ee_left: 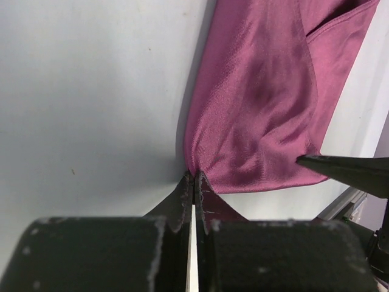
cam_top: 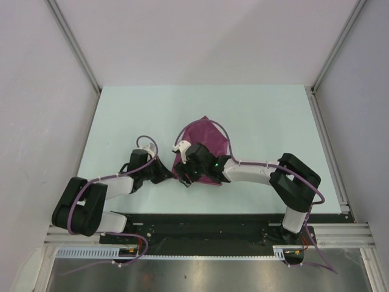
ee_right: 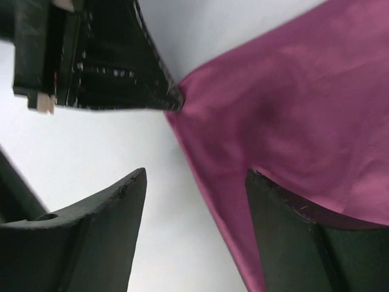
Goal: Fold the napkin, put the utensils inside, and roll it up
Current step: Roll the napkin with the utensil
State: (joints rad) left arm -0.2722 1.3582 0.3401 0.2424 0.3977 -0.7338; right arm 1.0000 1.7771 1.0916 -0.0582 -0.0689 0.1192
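The napkin (cam_top: 208, 140) lies mid-bench (cam_top: 121, 121), stretching far and right from its near-left corner, which the left jaws pinch shut. The right jaws, spread wide, straddle the cloth's edge just beside that corner.

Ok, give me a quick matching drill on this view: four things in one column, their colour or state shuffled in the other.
Things:
1. left claw
2. right claw
3. napkin
4. table

Colour or state:
A. pale, nearly white
B. open, fingers apart over the cloth's edge
C. plum
D. shut, pinching a corner of the cloth

Pairs: 1-D, 2-B, 3-C, 4-A
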